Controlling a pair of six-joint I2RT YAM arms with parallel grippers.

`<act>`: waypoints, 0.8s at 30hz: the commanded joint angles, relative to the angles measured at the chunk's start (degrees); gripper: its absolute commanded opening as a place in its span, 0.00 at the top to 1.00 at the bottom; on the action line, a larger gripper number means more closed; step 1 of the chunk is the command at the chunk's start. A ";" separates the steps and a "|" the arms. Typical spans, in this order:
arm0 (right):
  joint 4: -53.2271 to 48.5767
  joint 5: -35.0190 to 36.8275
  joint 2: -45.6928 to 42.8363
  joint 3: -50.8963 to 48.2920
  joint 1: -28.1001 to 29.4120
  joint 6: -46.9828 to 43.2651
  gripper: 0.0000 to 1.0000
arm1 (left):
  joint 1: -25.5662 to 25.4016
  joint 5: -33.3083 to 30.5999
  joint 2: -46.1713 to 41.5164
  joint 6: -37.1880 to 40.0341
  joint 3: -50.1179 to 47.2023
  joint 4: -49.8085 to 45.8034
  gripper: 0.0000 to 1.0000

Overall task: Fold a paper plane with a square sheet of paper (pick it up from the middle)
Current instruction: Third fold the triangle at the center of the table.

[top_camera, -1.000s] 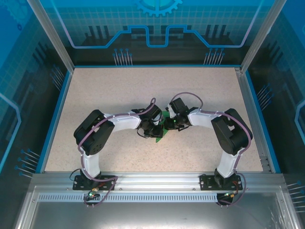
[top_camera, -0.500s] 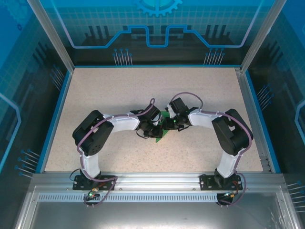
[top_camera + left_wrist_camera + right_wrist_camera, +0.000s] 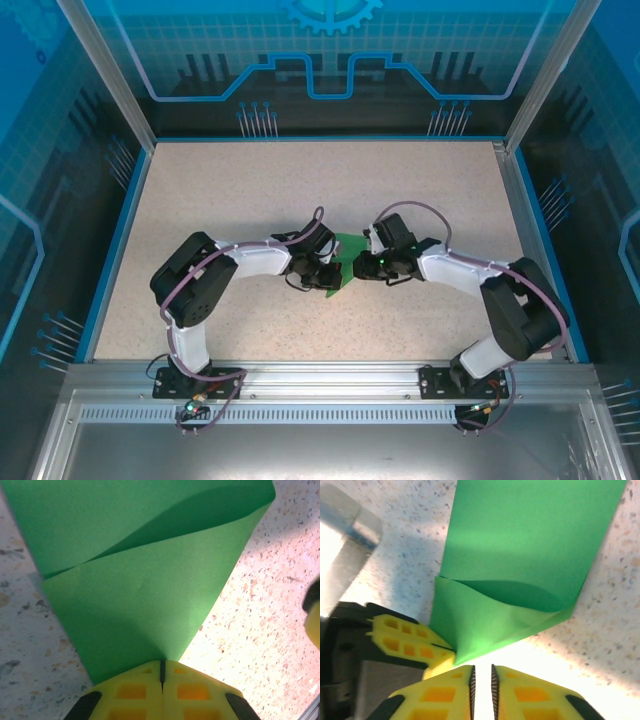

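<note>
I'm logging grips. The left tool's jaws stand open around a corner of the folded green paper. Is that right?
Not quite. The left tool is shut on that corner of the folded green paper. Its jaws meet with the paper's point pinched between them. The left wrist view shows it.

Speckled beige table [image 3: 300,190], blue-panelled walls [image 3: 420,60]

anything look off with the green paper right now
The square sheet of paper is only loosely folded: its top layer bows up instead of lying flat, leaving a shadowed gap under it. The left gripper is shut on its corner.
</note>
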 commanded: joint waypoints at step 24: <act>16.79 -3.67 12.31 -3.77 0.99 11.45 1.00 | -0.44 -1.07 3.20 2.67 -5.30 -3.06 0.95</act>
